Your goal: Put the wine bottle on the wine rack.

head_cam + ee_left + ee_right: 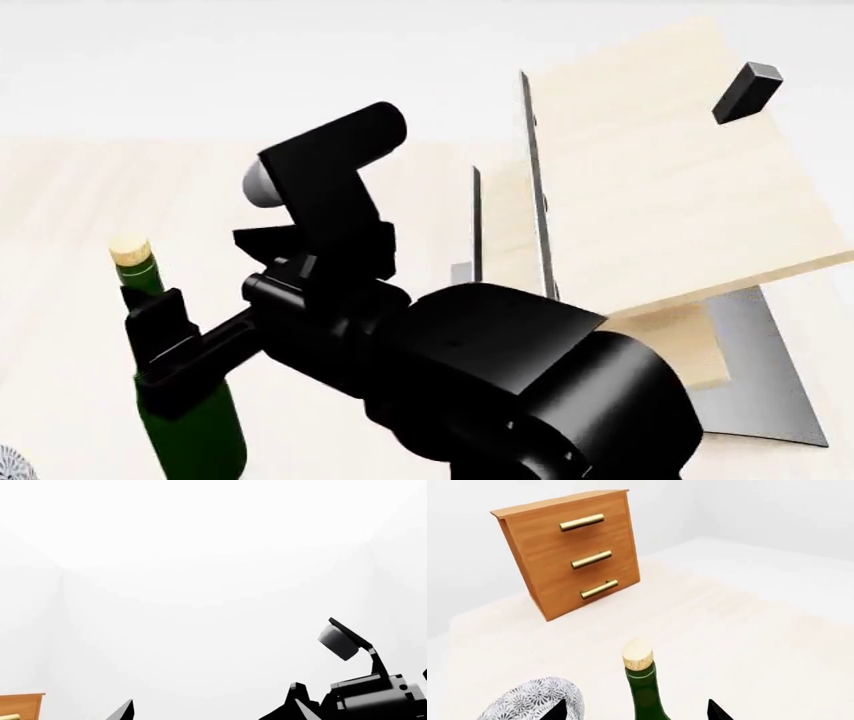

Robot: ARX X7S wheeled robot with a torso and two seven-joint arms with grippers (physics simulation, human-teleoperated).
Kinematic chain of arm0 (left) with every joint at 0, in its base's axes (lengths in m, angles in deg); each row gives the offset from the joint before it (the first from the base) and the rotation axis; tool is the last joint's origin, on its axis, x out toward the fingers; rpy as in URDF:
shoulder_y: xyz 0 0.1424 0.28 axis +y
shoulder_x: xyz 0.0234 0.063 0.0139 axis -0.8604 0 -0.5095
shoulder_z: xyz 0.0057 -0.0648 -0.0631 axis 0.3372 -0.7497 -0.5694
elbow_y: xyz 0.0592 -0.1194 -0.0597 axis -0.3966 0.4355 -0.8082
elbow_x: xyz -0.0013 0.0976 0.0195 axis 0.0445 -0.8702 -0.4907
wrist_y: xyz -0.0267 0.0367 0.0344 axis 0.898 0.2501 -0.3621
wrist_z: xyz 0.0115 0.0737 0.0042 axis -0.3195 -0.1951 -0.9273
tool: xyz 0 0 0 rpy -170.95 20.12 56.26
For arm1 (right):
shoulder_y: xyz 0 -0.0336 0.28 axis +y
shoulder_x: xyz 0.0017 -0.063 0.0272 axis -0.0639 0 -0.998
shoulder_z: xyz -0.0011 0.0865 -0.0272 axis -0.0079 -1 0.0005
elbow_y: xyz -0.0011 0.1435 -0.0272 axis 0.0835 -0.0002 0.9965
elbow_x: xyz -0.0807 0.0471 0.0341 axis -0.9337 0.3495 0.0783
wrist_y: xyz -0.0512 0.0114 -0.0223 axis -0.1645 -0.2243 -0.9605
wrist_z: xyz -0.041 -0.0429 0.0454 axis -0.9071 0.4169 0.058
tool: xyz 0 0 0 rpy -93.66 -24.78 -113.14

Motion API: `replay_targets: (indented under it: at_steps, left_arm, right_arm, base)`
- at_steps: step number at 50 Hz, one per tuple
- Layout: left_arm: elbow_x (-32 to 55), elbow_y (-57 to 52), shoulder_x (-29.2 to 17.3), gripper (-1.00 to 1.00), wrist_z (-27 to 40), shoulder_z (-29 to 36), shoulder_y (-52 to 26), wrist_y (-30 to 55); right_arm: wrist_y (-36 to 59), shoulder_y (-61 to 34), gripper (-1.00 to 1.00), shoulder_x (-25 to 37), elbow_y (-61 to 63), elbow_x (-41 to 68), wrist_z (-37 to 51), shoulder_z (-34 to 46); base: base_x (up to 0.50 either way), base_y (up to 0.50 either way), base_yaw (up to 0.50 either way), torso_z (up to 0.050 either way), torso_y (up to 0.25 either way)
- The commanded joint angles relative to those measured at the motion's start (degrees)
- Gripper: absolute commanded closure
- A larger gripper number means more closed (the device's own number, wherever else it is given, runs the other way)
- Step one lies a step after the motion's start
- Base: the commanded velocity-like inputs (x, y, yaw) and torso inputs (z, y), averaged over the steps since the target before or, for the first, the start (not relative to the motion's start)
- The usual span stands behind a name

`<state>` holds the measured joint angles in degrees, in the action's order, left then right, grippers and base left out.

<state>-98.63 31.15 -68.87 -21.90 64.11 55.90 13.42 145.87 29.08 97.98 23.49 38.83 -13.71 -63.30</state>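
Observation:
The wine bottle stands upright at the left of the head view, dark green with a tan cork. My right gripper is open, with one jaw on each side of the bottle's neck and a gap on both sides. In the head view one of its fingers shows in front of the bottle. The wine rack stands to the right, with slanted light-wood panels, a black peg and a grey base. My left gripper is open and empty, facing white walls.
A brown cabinet with brass handles stands beyond the bottle; its corner also shows in the left wrist view. A grey patterned dish lies close beside the bottle. My right arm fills the middle of the head view and hides part of the rack.

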Motion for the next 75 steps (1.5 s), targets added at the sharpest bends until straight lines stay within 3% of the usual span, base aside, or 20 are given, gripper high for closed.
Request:
replay_targets:
  at_steps: [1,11,34,42,75]
  left_arm:
    - [0.03,0.0,-0.19,-1.0,0.15,0.32,-0.09,0.1]
    - [0.38,0.11,-0.5,-1.0,0.37,0.4,-0.18,-0.12]
    - [0.64,0.52,-1.0,-1.0,0.84,0.86,-0.37,-0.52]
    - [0.7,1.0,-1.15,-1.0,1.11,0.96,-0.52,-0.87]
    - [1.22,1.48,-1.92,-1.0,1.94,1.11,-0.66,-1.36]
  right_arm:
    - [-5.67,0.06,-1.0,-3.1,-7.4,-4.1,-1.26,2.69]
    - [-12.15,-0.65,-1.0,-5.63,-17.35,-8.25,-3.94,6.12]
    - [-16.05,-3.21,-1.0,-7.62,-21.92,-5.47,-3.84,8.95]
    - [-22.46,-5.24,-1.0,-8.09,-29.37,-3.24,-4.75,13.7]
    - [-39.82,-11.63,-1.0,-7.99,-38.37,15.33,-1.39,37.64]
  base:
    - [0.0,0.0,0.0,0.0,0.0]
    - [0.0,0.0,0.0,0.0,0.0]
    - [0.0,0.0,0.0,0.0,0.0]
    - [0.0,0.0,0.0,0.0,0.0]
    - [0.0,0.0,0.0,0.0,0.0]
